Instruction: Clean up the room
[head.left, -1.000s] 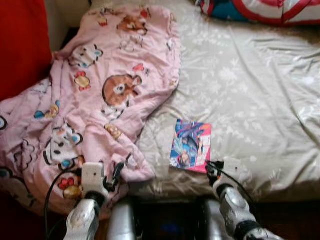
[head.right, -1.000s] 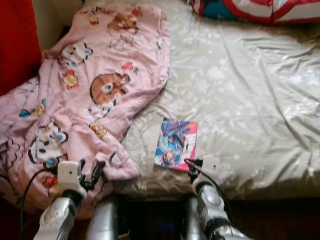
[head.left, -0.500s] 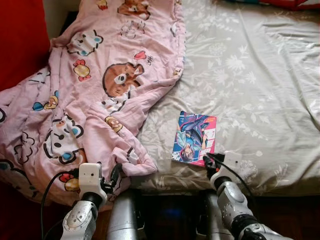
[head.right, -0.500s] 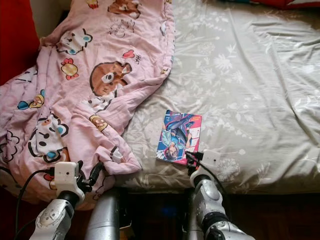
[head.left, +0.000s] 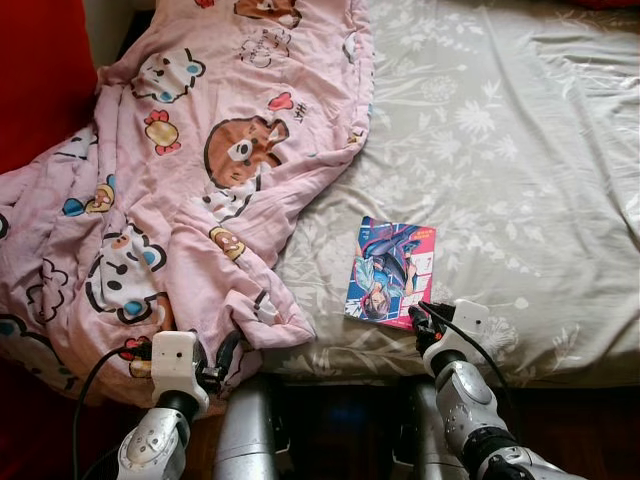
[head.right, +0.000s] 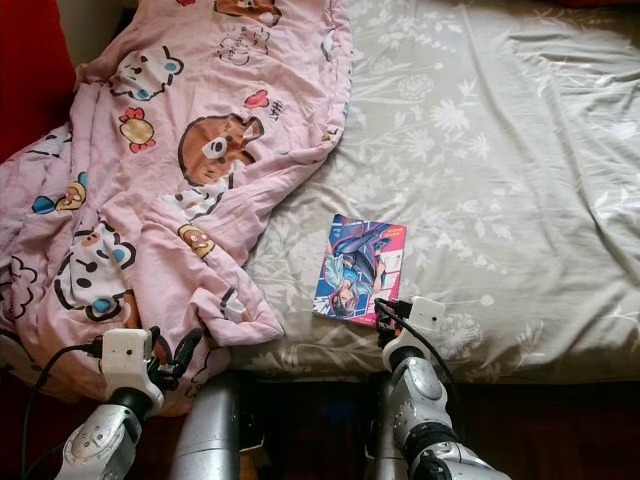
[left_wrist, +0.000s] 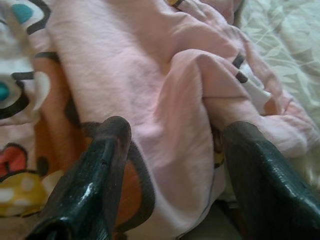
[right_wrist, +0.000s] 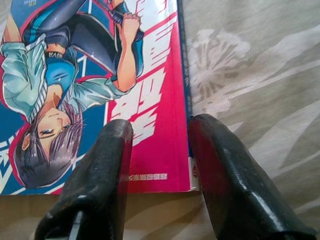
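A manga book (head.left: 391, 272) lies flat on the grey floral bed sheet (head.left: 520, 160), lower centre of the frame. The right tool (right_wrist: 160, 150), fingers spread, straddles the book's near corner. The left tool (left_wrist: 175, 165), also spread, faces a crumpled pink cartoon blanket (head.left: 190, 180), which runs off the frame's left edge.

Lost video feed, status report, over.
Right hand open at comic book corner. Left hand open over pink blanket. Nothing blocking.

right gripper (head.right: 385, 312) at comic book (head.right: 358, 268) corner | pink blanket (head.right: 170, 170) on bed (head.right: 520, 180)
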